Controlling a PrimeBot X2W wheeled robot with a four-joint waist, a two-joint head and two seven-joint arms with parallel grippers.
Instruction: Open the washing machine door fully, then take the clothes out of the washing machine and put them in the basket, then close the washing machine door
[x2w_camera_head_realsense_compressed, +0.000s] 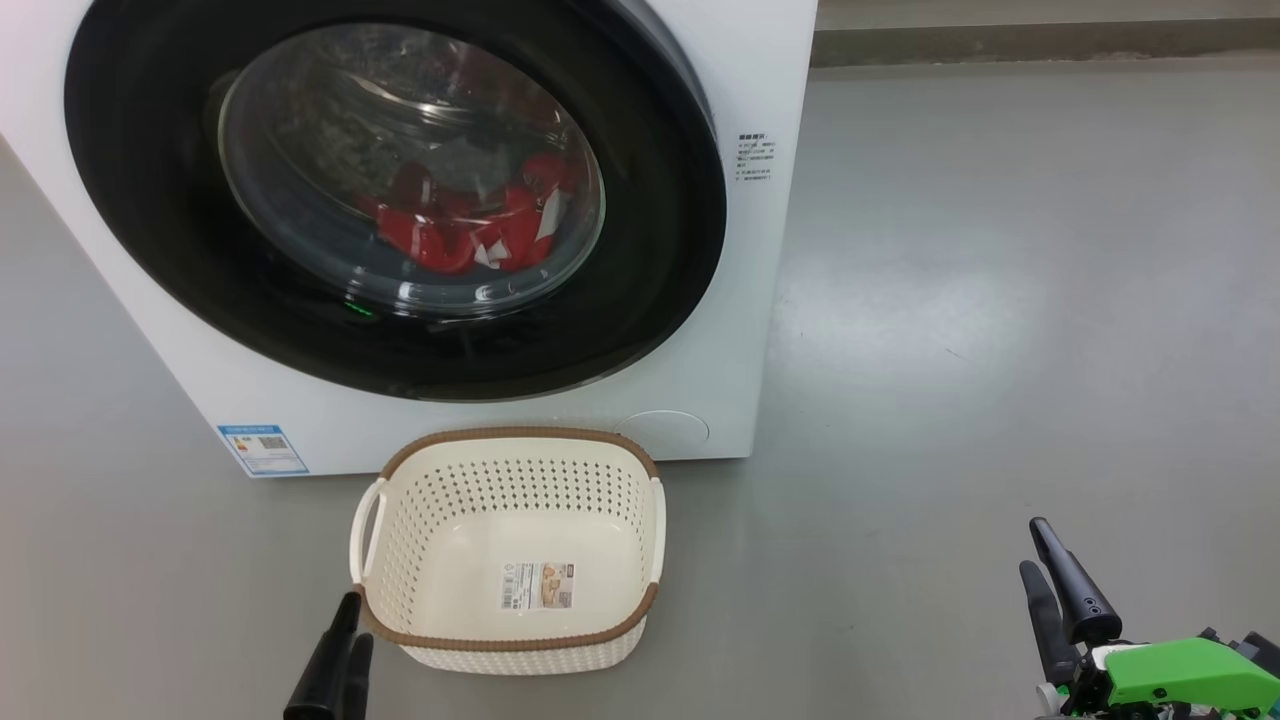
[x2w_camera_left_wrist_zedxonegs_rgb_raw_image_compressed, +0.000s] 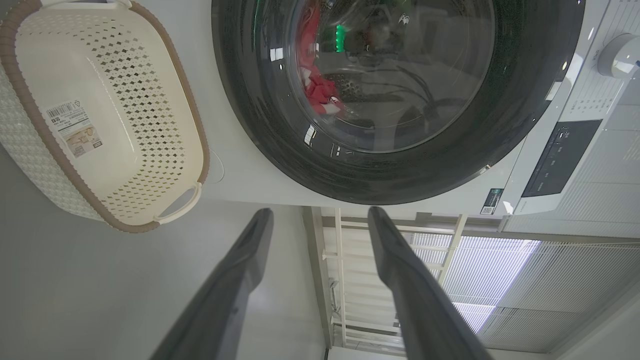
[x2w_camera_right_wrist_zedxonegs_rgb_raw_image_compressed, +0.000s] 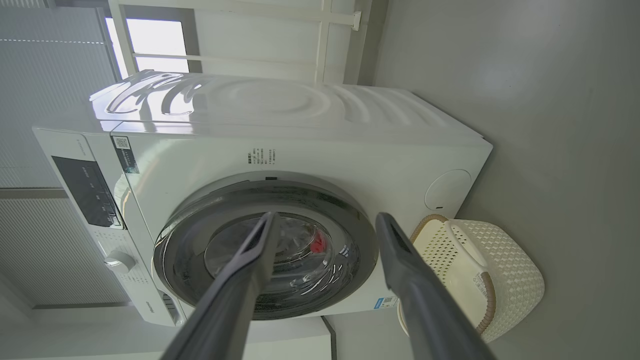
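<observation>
Step one for me: door shut, clothes (red ones showing) inside, basket near, empty. Left gripper and right gripper spread, holding nothing; next I must catch the door's edge.

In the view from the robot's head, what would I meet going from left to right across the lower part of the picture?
left tool → basket → right tool

Bright even indoor light, soft sheen on floor, reflections and glare on washing machine door, blown-out window, wrist views fisheye-bent at edges, head view sharp
</observation>
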